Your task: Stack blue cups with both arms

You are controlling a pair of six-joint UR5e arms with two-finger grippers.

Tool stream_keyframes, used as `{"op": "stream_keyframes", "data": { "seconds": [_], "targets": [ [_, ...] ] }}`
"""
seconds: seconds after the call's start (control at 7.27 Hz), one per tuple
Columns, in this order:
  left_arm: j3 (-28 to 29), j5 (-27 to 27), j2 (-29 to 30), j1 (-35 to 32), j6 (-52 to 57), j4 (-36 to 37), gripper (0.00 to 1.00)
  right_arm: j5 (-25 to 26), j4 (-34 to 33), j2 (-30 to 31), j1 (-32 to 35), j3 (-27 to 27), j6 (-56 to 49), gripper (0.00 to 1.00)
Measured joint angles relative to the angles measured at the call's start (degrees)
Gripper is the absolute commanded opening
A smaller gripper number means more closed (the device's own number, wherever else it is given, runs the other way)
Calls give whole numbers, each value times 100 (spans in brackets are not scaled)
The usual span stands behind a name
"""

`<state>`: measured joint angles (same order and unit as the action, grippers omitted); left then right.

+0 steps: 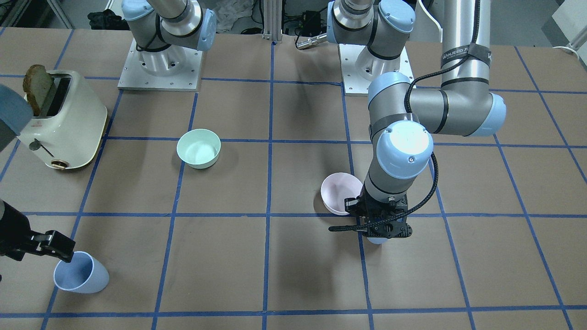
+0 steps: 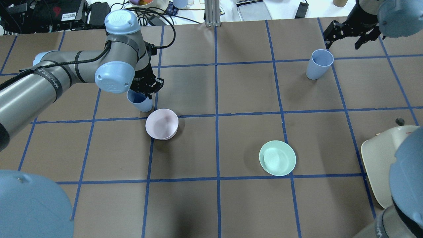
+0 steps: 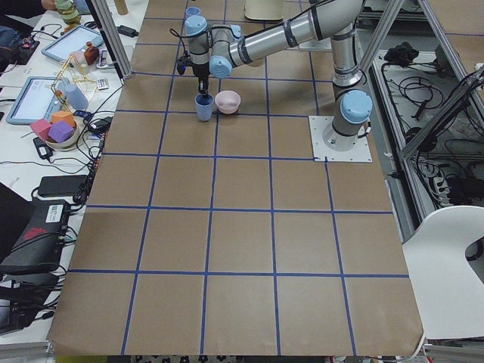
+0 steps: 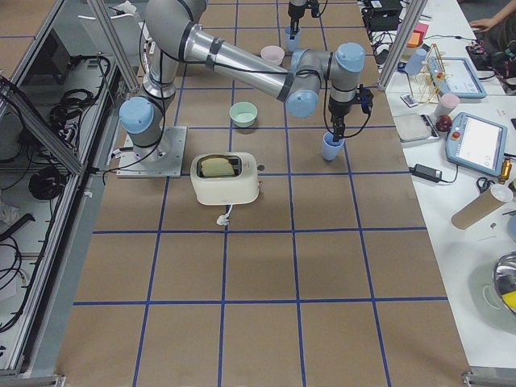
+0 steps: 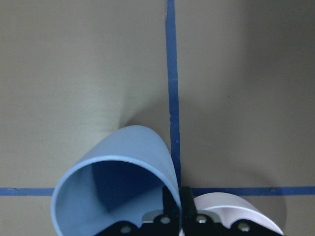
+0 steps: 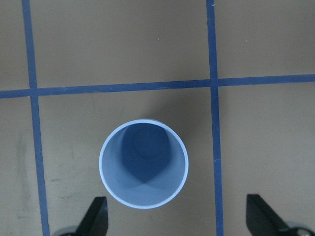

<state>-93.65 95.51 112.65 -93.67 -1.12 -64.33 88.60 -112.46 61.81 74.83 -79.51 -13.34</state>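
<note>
One blue cup (image 2: 141, 103) hangs tilted under my left gripper (image 2: 146, 88), which is shut on its rim; the left wrist view shows the fingers (image 5: 172, 209) pinching the cup's wall (image 5: 118, 162). I cannot tell whether it touches the table. The other blue cup (image 2: 318, 64) stands upright at the far right of the overhead view. My right gripper (image 2: 345, 38) is open above it. In the right wrist view the cup (image 6: 143, 164) sits between and just ahead of the spread fingers (image 6: 96, 216), without touching them.
A pale pink bowl (image 2: 162, 124) stands close beside the left cup. A mint green bowl (image 2: 277, 158) sits nearer the robot on its right side. A cream toaster (image 1: 64, 121) holding toast stands by the right arm's side of the table.
</note>
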Motion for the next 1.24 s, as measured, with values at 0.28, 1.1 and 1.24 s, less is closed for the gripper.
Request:
{"op": "stream_keyframes", "data": {
  "seconds": [0.28, 1.1, 1.24],
  "targets": [
    [292, 50, -166, -445, -49, -232, 0, -3, -80, -228, -3, 40, -151, 100],
    [782, -330, 269, -2529, -1358, -806, 0, -30, -307, -501, -52, -98, -179, 11],
    [537, -447, 263, -2681, -1625, -786, 0, -76, -312, -502, -54, -123, -178, 4]
  ]
}}
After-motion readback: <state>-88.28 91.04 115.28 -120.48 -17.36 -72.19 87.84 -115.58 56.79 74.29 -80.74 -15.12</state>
